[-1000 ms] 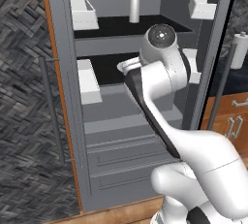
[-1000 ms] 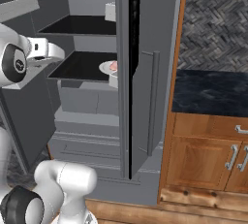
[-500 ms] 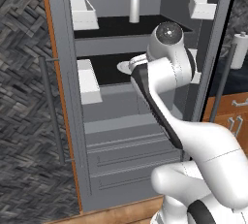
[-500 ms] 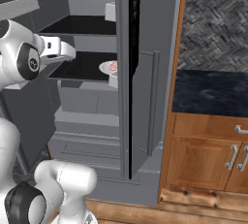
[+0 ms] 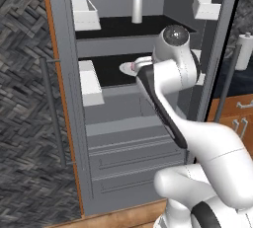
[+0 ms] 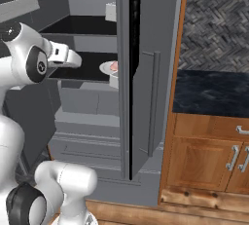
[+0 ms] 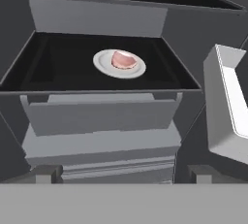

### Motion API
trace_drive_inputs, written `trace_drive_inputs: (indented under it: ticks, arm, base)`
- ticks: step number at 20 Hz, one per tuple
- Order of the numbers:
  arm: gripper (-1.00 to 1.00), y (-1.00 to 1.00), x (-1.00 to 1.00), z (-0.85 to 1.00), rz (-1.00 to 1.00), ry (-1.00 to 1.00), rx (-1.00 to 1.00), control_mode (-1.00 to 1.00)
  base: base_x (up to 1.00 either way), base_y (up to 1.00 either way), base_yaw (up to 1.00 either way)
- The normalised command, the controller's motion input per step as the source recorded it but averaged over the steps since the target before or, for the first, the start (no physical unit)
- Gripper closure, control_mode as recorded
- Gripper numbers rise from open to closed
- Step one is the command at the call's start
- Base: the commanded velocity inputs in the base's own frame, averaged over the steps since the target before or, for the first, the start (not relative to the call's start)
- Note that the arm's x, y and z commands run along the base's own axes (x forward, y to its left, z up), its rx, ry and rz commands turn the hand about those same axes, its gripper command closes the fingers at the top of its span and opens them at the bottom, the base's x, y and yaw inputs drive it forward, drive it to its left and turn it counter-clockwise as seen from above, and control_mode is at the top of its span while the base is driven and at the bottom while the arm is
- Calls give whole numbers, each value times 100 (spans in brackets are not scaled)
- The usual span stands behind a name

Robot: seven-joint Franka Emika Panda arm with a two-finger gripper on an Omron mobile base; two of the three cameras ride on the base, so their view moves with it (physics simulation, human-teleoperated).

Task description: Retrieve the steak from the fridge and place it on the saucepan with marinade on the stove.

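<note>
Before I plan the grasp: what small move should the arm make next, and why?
Probably ease the open gripper forward and slightly down into the fridge: the steak lies on the white plate on the black shelf, ahead of the fingertips and untouched.

A white plate rests on the fridge's black shelf.

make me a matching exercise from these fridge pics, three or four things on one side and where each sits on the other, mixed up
Things:
1. steak
2. white plate
3. bottle
4. white door bin

Places:
A. upper black shelf
B. on the open fridge door
C. on top of the plate
D. lower black shelf, above the drawers

Pairs: 1-C, 2-D, 3-A, 4-B
</note>
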Motion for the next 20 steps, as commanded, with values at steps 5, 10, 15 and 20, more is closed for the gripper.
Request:
trace_drive_inputs:
  ticks: [5,10,15,20]
  arm:
    - [-100,-10,9,-6,-12,0,14,-100]
    - [-100,0,39,-14,0,-3,0,-100]
    - [-100,0,58,-23,0,-1,0,-100]
    - [-100,0,60,-24,0,0,0,-100]
  base:
    - [0,0,0]
    - [0,0,0]
    - [0,0,0]
    - [0,0,0]
